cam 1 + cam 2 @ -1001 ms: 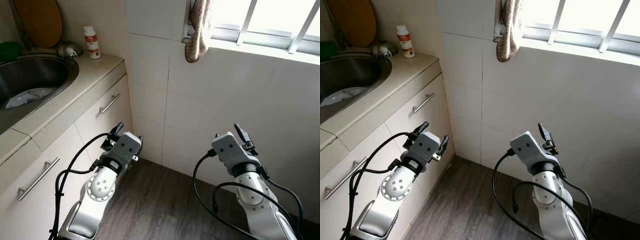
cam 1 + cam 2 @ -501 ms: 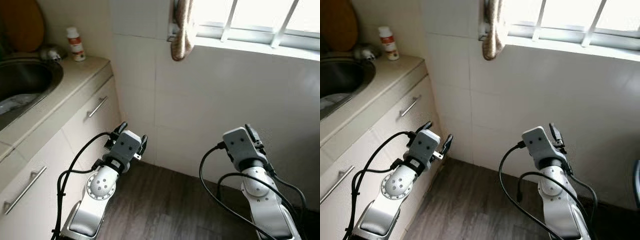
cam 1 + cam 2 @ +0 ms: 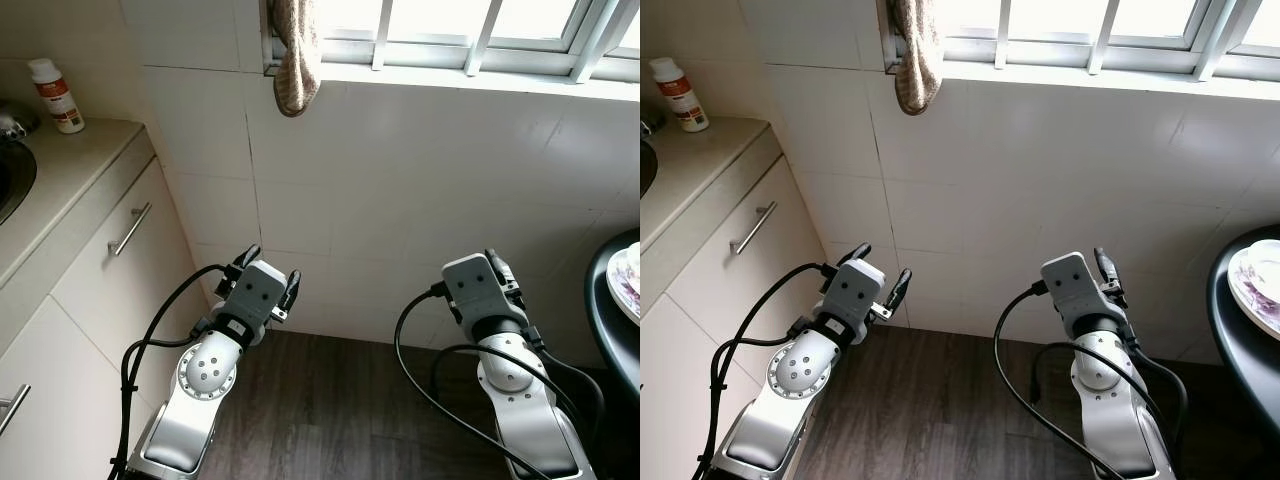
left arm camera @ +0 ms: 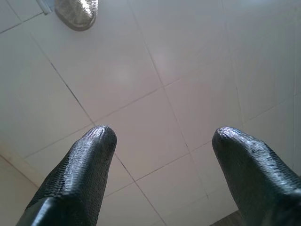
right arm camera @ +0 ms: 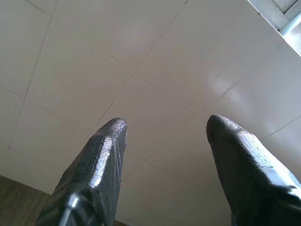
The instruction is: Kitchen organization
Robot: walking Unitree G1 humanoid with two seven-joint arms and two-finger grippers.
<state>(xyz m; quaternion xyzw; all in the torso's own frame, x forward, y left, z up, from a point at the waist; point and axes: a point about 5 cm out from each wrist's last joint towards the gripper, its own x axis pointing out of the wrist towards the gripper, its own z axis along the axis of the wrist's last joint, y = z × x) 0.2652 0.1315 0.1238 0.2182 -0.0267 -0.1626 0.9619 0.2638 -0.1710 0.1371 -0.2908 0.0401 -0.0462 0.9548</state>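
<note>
Before the tiled wall [image 3: 420, 180], left gripper [image 3: 268, 272] and right gripper [image 3: 1102, 272] — fingers apart, empty — hang ready, apparently between tasks.

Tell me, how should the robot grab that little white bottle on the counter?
Best guess: around the middle of the white bottle, below its cap. It stands upright near the counter's back corner, so the open left gripper could come in level from the front, fingers either side of the round body. It looks far off now, so the robot must step closer first.
</note>
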